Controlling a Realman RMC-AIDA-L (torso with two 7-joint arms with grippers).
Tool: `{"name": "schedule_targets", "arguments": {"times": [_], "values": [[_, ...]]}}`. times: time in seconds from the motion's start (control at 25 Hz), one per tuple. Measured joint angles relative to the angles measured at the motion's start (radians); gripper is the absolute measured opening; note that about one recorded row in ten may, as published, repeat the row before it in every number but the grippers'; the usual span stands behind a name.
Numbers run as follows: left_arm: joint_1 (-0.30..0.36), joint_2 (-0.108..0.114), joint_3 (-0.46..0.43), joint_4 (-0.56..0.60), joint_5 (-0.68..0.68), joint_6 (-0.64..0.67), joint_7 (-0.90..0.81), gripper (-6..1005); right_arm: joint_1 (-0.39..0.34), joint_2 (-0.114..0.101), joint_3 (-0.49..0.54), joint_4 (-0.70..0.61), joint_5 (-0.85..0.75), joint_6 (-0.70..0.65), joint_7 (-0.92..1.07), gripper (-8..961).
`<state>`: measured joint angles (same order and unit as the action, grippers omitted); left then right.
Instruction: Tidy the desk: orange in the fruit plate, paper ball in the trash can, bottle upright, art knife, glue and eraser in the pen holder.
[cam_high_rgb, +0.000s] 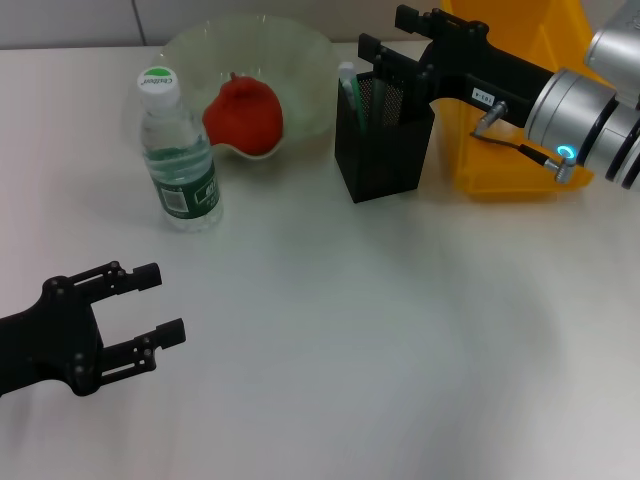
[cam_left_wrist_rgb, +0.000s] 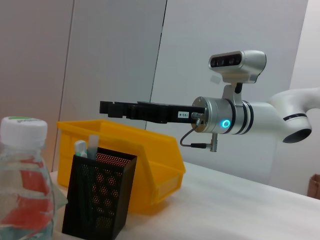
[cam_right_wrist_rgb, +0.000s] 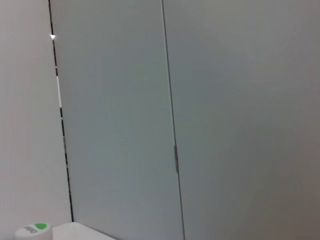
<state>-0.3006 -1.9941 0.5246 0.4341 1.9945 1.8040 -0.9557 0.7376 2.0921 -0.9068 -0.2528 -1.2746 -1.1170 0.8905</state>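
Right hand over pen holder mouth, drop axis near vertical.
Right hand (cam_high_rgb: 385, 40) directly above the pen holder (cam_high_rgb: 385, 140); grip state unreadable. Left hand (cam_high_rgb: 160, 305) open, idle, low over the surface (cam_high_rgb: 400, 330).

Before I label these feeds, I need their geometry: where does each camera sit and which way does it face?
Head: above, looking down at the desk; both hands show, left hand, right hand.
Left wrist: low at desk level, facing holder, bin, right arm.
Right wrist: aimed at the wall; no hand.
Shared: the bottle cap in all three.
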Motion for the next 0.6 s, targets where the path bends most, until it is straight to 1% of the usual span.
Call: {"name": "schedule_targets", "arguments": {"times": [0.6], "values": [[-0.003,0.000,0.003,-0.002,0.002,0.000,0.000,766,0.004,0.000,-0.024,0.001,-0.001,-0.020,-0.035,746]]}}
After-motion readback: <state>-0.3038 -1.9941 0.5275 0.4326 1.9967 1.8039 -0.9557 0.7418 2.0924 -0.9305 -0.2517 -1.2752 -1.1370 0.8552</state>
